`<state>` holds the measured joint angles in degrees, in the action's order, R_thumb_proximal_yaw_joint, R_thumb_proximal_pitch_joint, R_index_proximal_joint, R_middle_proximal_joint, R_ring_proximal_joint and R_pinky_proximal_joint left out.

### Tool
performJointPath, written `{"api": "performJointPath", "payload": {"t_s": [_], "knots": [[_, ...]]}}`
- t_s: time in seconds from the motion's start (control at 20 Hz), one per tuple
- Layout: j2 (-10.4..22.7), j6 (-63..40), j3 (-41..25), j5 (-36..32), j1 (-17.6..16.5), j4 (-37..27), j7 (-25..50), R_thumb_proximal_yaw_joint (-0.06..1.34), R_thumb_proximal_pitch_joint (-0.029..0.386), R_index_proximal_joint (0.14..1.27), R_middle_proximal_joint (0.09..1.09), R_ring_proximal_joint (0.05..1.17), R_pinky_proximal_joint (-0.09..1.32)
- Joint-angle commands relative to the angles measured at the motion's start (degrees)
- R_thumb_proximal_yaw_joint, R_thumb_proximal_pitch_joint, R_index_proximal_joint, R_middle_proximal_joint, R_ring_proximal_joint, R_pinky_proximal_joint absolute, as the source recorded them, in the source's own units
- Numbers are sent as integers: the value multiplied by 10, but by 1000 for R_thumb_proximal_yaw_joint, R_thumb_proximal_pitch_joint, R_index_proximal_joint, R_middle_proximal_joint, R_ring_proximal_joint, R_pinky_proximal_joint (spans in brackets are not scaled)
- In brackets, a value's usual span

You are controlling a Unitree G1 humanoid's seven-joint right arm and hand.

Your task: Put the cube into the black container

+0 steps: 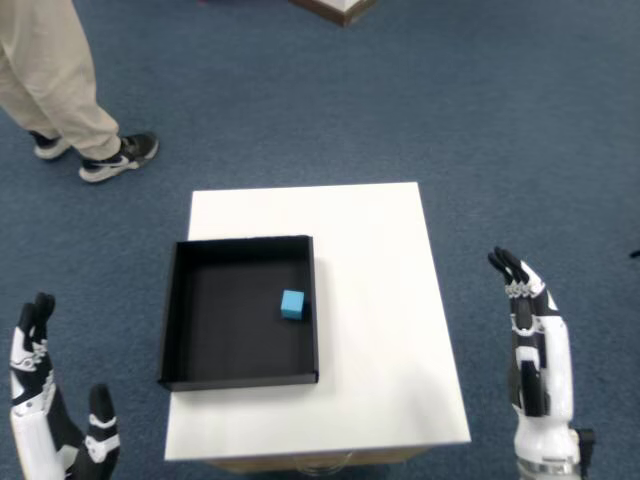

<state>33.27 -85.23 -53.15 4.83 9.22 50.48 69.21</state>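
Note:
A small blue cube [293,304] lies inside the black container [178,310], near its right wall. The container sits on the left half of a white table [380,300]. My right hand [530,330] hovers off the table's right edge, fingers straight and apart, holding nothing. It is well clear of the cube and the container. My left hand [40,410] is at the lower left, beside the table, also spread.
A person's legs and a dark shoe [120,155] stand on the blue carpet at the upper left. A piece of wooden furniture [335,8] shows at the top edge. Carpet surrounds the table on all sides.

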Motion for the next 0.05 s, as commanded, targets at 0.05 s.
{"api": "performJointPath", "payload": {"t_s": [0.05], "knots": [[14,-4,30,8,4,-18,13,42,287,278,234,264,73]]}}
